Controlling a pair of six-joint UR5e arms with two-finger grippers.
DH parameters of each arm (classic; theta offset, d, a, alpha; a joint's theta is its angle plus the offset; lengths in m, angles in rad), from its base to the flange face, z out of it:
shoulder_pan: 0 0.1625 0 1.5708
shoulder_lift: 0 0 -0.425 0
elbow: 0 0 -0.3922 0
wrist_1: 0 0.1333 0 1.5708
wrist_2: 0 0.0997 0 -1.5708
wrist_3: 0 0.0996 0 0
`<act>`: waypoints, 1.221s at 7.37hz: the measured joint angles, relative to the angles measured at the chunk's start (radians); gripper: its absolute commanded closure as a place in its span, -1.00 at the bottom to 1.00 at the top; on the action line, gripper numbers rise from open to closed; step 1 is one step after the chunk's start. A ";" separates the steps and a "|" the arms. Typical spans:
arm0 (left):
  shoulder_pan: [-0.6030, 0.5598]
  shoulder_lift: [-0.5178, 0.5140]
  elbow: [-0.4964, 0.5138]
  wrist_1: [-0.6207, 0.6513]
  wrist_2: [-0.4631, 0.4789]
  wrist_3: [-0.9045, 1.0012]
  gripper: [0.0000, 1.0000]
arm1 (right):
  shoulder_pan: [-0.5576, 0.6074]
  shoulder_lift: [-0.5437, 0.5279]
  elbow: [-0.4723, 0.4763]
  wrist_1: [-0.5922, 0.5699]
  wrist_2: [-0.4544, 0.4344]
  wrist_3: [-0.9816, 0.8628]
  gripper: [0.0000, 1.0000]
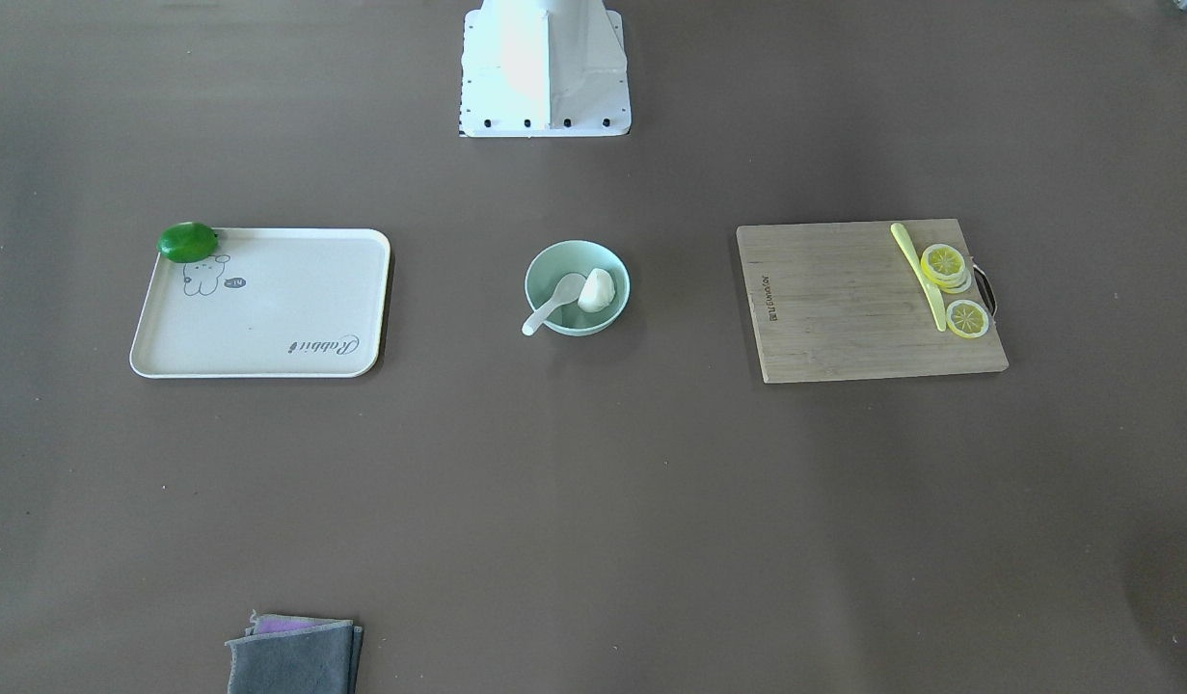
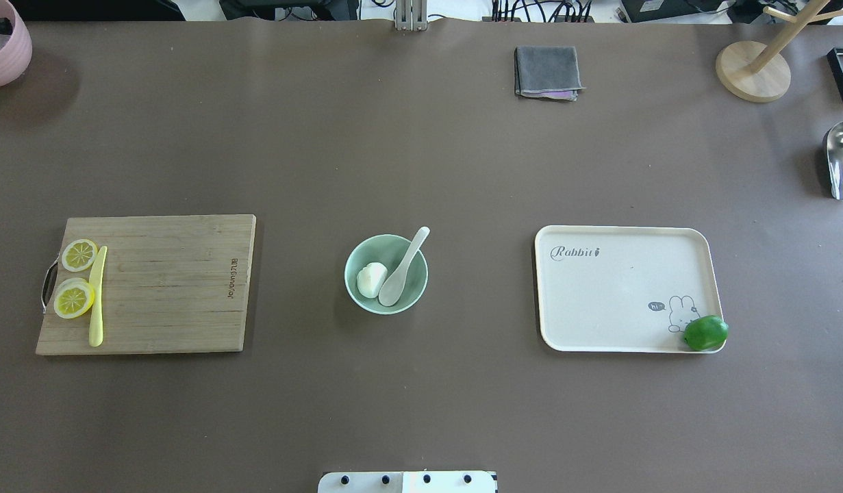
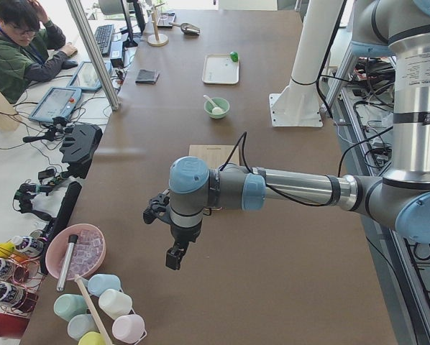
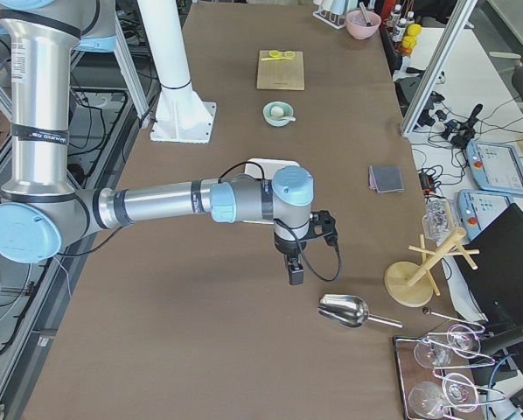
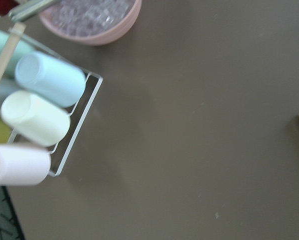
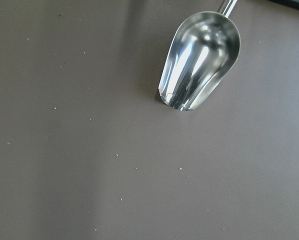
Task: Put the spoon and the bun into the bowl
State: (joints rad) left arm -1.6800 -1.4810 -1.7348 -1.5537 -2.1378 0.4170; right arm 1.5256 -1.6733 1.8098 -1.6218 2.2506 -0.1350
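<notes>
The pale mint-green bowl [image 2: 376,250] stands at the table's middle, also in the front view [image 1: 564,258]. The white bun [image 2: 371,279] lies inside it on one side [image 1: 597,289]. The white spoon [image 2: 402,268] rests with its scoop in the bowl and its handle over the rim [image 1: 553,302]. My left gripper [image 3: 175,259] hangs over the table's end, far from the bowl. My right gripper [image 4: 294,276] hangs over the other end. Both show only in the side views, so I cannot tell whether they are open or shut.
A wooden cutting board [image 2: 168,287] holds lemon slices [image 2: 74,298] and a yellow-green utensil [image 2: 96,296]. A cream tray [image 2: 613,294] has a green fruit [image 2: 705,333] at its corner. A grey cloth [image 2: 547,71], metal scoop [image 6: 199,60] and mug rack [image 5: 39,115] sit at the edges.
</notes>
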 measured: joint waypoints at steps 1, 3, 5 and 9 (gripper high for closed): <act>-0.001 0.018 0.003 -0.010 0.006 -0.014 -0.95 | 0.000 -0.005 -0.018 0.000 0.016 0.000 -1.00; 0.000 0.040 0.003 -0.020 -0.087 -0.136 -0.96 | 0.001 -0.010 -0.032 0.000 0.047 -0.001 -1.00; 0.003 0.074 0.002 -0.060 -0.148 -0.194 -0.96 | -0.001 -0.017 -0.038 0.000 0.062 -0.008 -1.00; 0.004 0.090 0.017 -0.095 -0.266 -0.197 -0.96 | -0.005 -0.026 -0.050 -0.002 0.069 -0.010 -1.00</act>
State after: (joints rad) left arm -1.6759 -1.3913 -1.7174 -1.6491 -2.4039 0.2198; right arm 1.5206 -1.6994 1.7596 -1.6240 2.3193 -0.1454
